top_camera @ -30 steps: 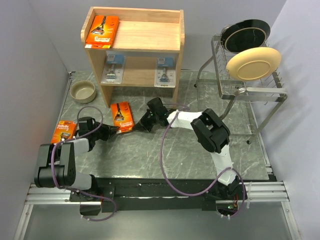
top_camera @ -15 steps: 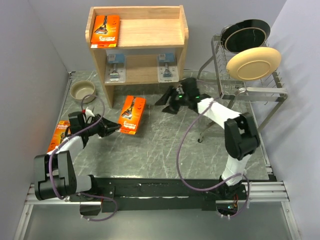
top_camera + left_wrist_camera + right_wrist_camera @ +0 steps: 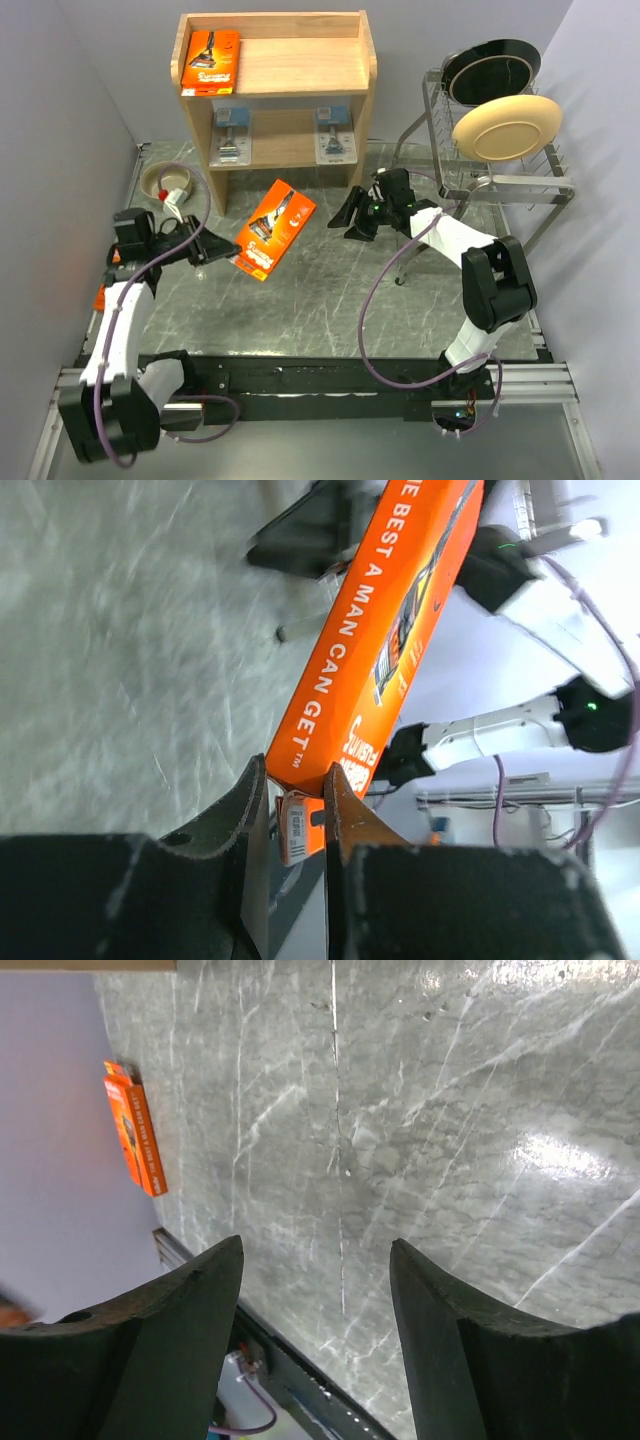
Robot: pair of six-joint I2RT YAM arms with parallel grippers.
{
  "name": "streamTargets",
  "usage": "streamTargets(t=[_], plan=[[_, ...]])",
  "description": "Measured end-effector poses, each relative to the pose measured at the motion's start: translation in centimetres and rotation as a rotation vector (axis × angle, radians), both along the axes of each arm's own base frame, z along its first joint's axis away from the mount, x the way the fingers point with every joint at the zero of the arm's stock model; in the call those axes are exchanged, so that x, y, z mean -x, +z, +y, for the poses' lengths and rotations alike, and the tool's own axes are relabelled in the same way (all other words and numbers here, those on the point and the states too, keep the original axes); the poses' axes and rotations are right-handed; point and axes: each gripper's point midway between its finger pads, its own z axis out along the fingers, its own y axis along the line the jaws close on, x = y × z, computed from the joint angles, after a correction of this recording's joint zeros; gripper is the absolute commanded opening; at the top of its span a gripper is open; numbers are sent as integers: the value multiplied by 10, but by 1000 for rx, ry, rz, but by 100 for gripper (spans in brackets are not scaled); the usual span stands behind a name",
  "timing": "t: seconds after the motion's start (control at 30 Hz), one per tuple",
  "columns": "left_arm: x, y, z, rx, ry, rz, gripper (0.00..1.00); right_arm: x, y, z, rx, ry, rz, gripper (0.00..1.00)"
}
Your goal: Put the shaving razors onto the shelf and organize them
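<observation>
Shelf (image 3: 300,70) of light wood at back of marbled tabletop (image 3: 330,300), part-stocked with shaving razors.
Top tray: second orange pack (image 3: 210,60), flat in left back corner. Lower board: left blister pack (image 3: 230,135) and right blister pack (image 3: 334,133), lying well apart, one toward each side panel. Off the shelf: orange pack (image 3: 275,228), pinched at its near end by left claw (image 3: 295,780), jaws closed tight on the card, held tilted above the tabletop in front of the shelf. Third orange pack (image 3: 133,1128) lying at far left edge of tabletop, beside the wall, partly hidden under the left arm in the top view. Right claw (image 3: 315,1250) spread open, gripping nothing, low over bare tabletop right of the held pack. Also present: bowl (image 3: 166,181) left of the shelf; dish rack (image 3: 520,185) at right, with cream plate (image 3: 507,127) and dark plate (image 3: 490,65).
</observation>
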Motion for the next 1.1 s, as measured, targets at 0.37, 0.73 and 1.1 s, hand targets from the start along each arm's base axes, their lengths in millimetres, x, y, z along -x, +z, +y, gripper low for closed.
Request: streamTargets(t=[0.37, 0.73, 1.1], plan=[[-52, 197, 7, 29, 57, -387, 15, -1, -5, -9, 86, 12, -54, 68], [-143, 295, -5, 247, 222, -306, 8, 9, -1, -3, 174, 68, -131, 70], [-152, 328, -85, 417, 244, -20, 1, 14, 11, 15, 208, 123, -205, 71]])
